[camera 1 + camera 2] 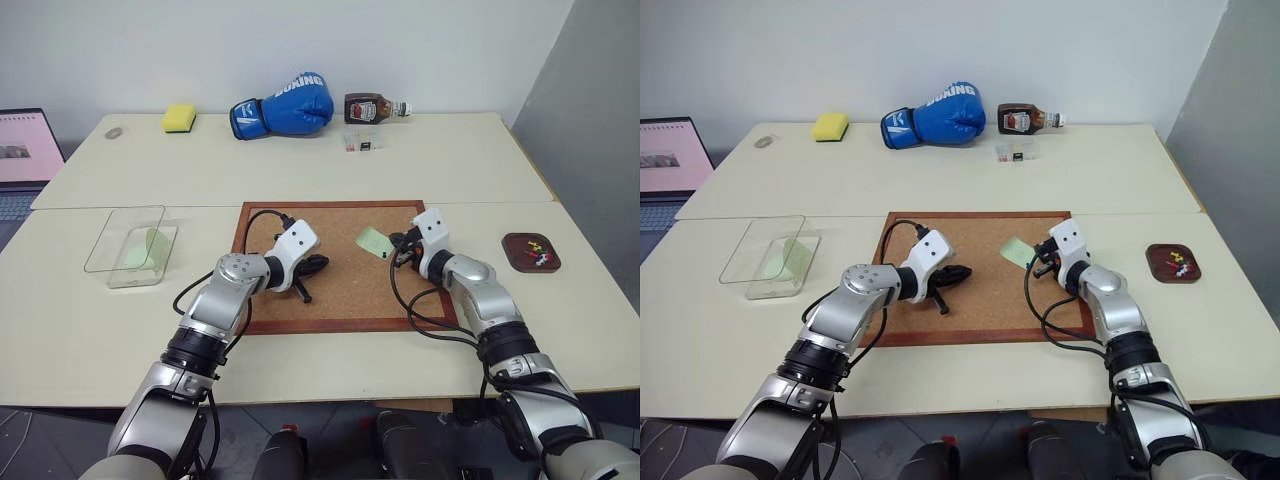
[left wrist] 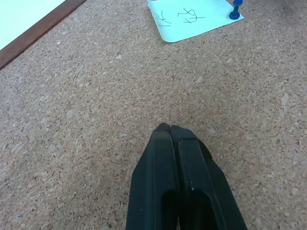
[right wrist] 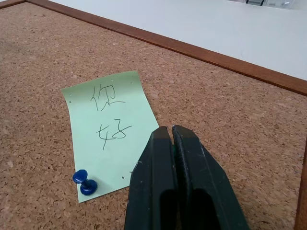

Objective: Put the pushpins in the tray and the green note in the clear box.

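A pale-green note (image 3: 112, 129) with handwriting lies on the cork board (image 1: 340, 300), and a blue pushpin (image 3: 85, 182) stands in one corner of it. My right gripper (image 3: 169, 129) is shut, its tips low at the note's right corner; I see nothing between the fingers. My left gripper (image 2: 169, 127) is shut and empty just above bare cork, left of the note (image 1: 372, 241). The dark tray (image 1: 515, 243) at the right holds several pushpins (image 1: 538, 254). The clear box (image 1: 112, 240) at the left has a green sheet (image 1: 148, 247) in it.
Along the far table edge lie a yellow sponge (image 1: 179, 118), a blue boxing glove (image 1: 285, 105), a sauce bottle (image 1: 375, 107) and a tiny clear case (image 1: 360, 141). A laptop (image 1: 25, 150) stands at the far left. Black cables loop over the board beside both wrists.
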### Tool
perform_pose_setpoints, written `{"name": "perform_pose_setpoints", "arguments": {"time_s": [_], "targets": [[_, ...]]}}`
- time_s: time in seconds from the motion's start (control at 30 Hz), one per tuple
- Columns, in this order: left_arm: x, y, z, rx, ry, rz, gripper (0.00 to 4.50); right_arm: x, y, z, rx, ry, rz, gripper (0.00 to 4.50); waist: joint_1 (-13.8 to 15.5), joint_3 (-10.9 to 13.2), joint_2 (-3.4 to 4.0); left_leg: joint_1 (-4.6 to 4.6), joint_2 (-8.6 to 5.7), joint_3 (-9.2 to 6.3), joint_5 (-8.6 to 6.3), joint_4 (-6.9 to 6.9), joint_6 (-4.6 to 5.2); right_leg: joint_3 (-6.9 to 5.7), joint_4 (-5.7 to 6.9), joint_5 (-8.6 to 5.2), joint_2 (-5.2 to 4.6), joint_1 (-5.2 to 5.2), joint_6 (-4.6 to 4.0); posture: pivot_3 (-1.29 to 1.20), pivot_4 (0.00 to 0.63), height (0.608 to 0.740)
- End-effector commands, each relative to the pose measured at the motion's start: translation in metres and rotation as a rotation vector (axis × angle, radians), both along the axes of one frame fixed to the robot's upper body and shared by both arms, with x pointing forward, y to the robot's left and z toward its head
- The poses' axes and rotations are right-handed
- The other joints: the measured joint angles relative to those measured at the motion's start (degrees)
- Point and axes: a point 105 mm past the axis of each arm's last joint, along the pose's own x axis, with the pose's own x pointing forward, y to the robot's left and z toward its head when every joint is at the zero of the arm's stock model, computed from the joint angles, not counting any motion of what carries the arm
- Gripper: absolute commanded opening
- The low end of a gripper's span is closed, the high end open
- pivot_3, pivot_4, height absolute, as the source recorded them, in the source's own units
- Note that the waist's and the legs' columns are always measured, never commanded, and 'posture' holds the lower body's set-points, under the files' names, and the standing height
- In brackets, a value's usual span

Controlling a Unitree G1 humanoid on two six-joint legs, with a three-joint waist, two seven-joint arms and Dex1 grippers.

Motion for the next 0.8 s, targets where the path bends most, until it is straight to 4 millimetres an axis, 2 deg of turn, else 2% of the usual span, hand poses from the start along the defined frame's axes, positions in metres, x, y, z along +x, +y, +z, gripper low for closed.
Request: {"name": "perform_pose_setpoints", "arguments": {"time_s": [0.03, 0.37, 0.5, 0.57, 0.67, 0.8], "targets": [[-0.005, 0.008, -0.024, 0.060, 0.074, 0.022, 0.00, -0.003, 0.005, 0.042, 0.059, -0.152, 0.032, 0.03, 0.0, 0.0, 0.00, -0.01, 0.00, 0.00, 0.00, 0.00, 0.00, 0.00, 0.00, 0.00, 0.00, 0.00, 0.00, 0.00, 0.150, 0.740], [-0.007, 0.008, -0.028, 0.060, 0.080, 0.024, 0.00, -0.018, 0.004, 0.068, 0.094, -0.234, 0.037, 0.03, 0.0, 0.0, 0.01, 0.03, 0.00, -0.02, 0.00, 0.01, 0.00, -0.02, 0.01, 0.00, 0.00, 0.02, 0.00, 0.00, 0.150, 0.740], [-0.006, 0.006, -0.026, 0.056, 0.078, 0.024, 0.00, -0.020, -0.009, 0.077, 0.091, -0.258, -0.011, 0.03, 0.1, 0.0, 0.01, 0.01, -0.01, -0.01, 0.00, 0.01, 0.00, -0.01, 0.00, 0.00, -0.01, 0.01, 0.00, 0.00, 0.150, 0.740], [-0.006, 0.007, -0.026, 0.055, 0.077, 0.025, 0.00, -0.017, -0.024, 0.081, 0.072, -0.278, -0.088, 0.03, 0.1, 0.0, 0.01, 0.00, -0.01, -0.01, 0.00, 0.01, 0.00, -0.01, -0.01, 0.00, -0.01, 0.01, 0.00, 0.00, 0.150, 0.740], [-0.007, 0.007, -0.027, 0.053, 0.080, 0.026, 0.00, -0.015, -0.064, 0.086, 0.047, -0.293, -0.280, 0.03, 0.2, 0.0, 0.01, 0.00, -0.01, -0.01, 0.00, 0.02, 0.00, -0.01, -0.01, 0.00, -0.01, 0.01, 0.00, 0.00, 0.150, 0.740], [-0.008, 0.007, -0.028, 0.051, 0.085, 0.026, 0.00, -0.021, -0.119, 0.081, 0.022, -0.257, -0.523, 0.03, 0.3, 0.0, 0.01, -0.03, -0.01, -0.01, 0.00, -0.01, 0.00, -0.01, -0.04, -0.01, -0.02, 0.00, -0.01, 0.00, 0.150, 0.740]]}}
